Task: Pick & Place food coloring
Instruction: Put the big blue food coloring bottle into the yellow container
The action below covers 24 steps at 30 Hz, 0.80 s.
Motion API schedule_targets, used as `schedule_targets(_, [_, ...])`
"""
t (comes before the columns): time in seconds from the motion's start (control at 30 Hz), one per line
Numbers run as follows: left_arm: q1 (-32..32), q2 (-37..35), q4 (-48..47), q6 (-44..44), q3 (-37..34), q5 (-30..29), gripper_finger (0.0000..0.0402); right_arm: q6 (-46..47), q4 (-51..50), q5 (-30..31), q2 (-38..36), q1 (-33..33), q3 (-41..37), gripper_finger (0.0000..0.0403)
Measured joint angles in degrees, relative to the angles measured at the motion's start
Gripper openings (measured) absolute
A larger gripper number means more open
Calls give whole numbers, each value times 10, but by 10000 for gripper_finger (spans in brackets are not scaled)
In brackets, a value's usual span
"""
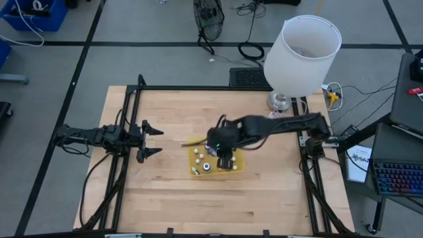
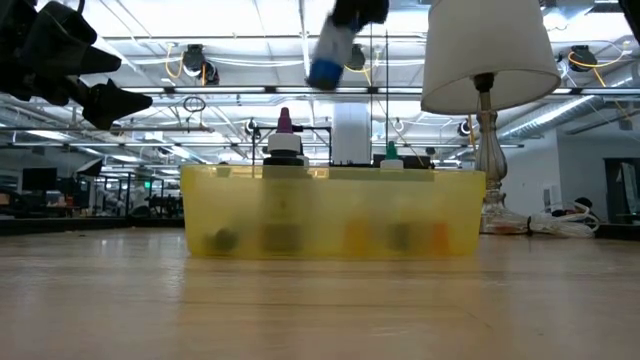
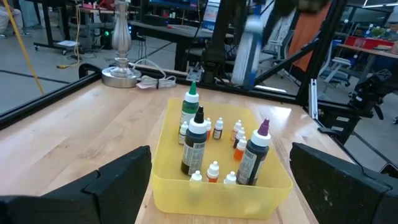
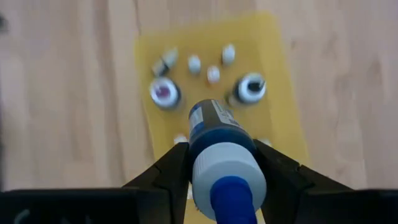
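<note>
Left gripper (image 1: pixel 153 141) just sits spread open and empty at the left edge. Right gripper (image 4: pixel 219 163) is clamped on a blue food coloring bottle (image 4: pixel 219 140) above the yellow bin (image 1: pixel 239 165); a slip would drop it onto the bottles (image 3: pixel 198 140) standing inside.

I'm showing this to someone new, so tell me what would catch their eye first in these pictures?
Probably the right gripper, raised above the yellow tub near the table's middle and shut on a blue food coloring bottle. The tub below holds several more bottles, tall and tiny. Next comes the big white lamp at the table's far right edge, while the left gripper waits open at the left.
</note>
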Motion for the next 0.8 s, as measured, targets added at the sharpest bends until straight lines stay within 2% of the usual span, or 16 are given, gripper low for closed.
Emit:
schedule_targets(0.23, [0, 0, 0, 0, 0, 0, 379, -9, -7, 0, 46, 4, -53, 133])
schedule_targets(0.5, [0, 0, 0, 0, 0, 0, 379, -10, 75, -4, 44, -3, -157, 133])
schedule_targets(0.67, [0, 0, 0, 0, 0, 0, 379, -10, 149, -54, 45, -5, -212, 133])
schedule_targets(0.8, [0, 0, 0, 0, 0, 0, 379, -14, 173, -60, 44, -7, -236, 133])
